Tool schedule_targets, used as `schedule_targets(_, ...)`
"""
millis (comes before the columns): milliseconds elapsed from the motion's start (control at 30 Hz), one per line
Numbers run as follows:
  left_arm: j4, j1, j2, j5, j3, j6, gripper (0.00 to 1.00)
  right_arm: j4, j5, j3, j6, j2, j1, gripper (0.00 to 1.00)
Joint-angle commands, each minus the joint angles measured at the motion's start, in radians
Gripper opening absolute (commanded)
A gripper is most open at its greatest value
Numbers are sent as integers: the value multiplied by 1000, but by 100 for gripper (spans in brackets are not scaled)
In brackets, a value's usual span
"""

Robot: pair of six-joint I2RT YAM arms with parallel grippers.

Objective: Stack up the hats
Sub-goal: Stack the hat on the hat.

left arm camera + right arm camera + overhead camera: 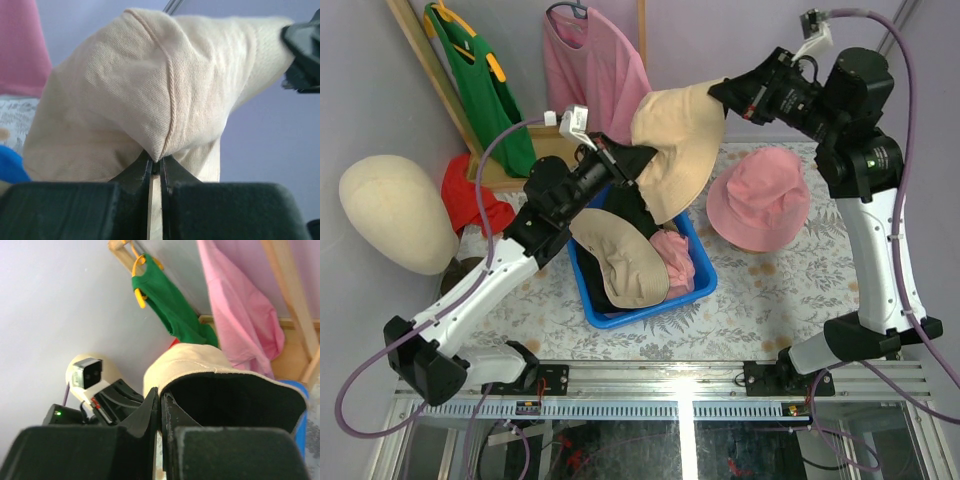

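Note:
A tan hat (672, 150) hangs in the air above the blue bin (650, 312), stretched between both arms. My left gripper (626, 160) is shut on a fold of its fabric; in the left wrist view the tan hat (150, 85) fills the frame above the left gripper (157, 162). My right gripper (722, 92) is shut on the hat's rim; the right wrist view shows the right gripper (160, 395) pinching the tan hat (200, 362) beside its dark inside. A pink bucket hat (758, 198) lies on the table at right. In the bin lie a tan cap (620, 258), a pink hat (676, 262) and a black one (628, 208).
A cream mannequin head (395, 212) stands at left, with a red cloth (470, 195) beside it. A green T-shirt (480, 75) and a pink T-shirt (590, 70) hang on a wooden rack at the back wall. The table has a patterned cloth (770, 290).

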Motion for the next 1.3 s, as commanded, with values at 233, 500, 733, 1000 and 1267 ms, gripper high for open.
schedule_targets(233,103,-13,165,-19,220,125,0,293,-204,-193,140,-74,-233,0)
schedule_targets(500,97,-22,351,30,400,160,0,455,-304,-361,231,-102,-410,0)
schedule_targets(733,88,-67,515,58,546,186,0,500,-320,-515,236,-162,-507,0)
schedule_targets(1000,63,-118,670,81,696,211,0,581,-322,-726,276,-257,-604,0)
schedule_targets(1267,43,-165,724,85,727,246,0,647,-316,-916,314,-373,-673,0)
